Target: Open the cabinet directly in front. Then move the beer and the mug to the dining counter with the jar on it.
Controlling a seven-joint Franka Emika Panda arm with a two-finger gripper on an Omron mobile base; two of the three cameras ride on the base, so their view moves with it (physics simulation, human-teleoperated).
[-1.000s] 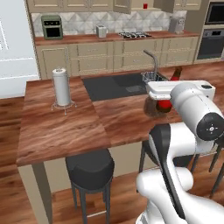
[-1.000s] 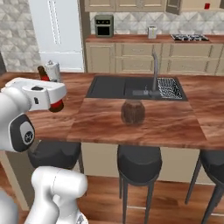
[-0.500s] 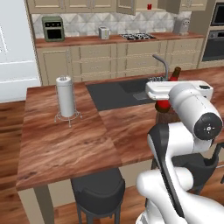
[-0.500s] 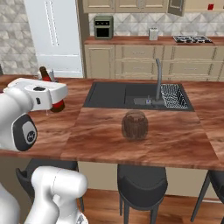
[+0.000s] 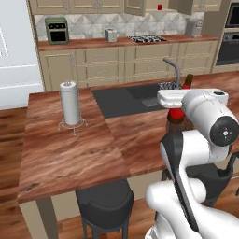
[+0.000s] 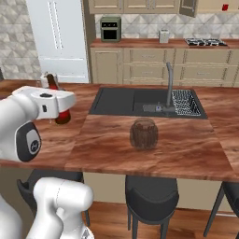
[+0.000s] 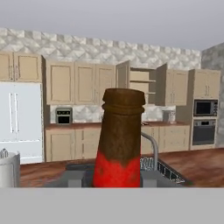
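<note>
The beer (image 7: 120,140) is held upright in the gripper (image 6: 62,112) over the dining counter (image 6: 186,149), left of the jar (image 6: 144,134), so the cabinet (image 7: 142,85) is open, but the mug (image 6: 225,7) waits inside it.

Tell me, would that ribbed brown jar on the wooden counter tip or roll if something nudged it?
The jar looks squat and wide, standing upright on the dining counter, so it would probably slide rather than tip. It looks like see-through glass, so likely stiff, somewhat slippery and breakable. Knocked onto its side, its round body might roll.
</note>
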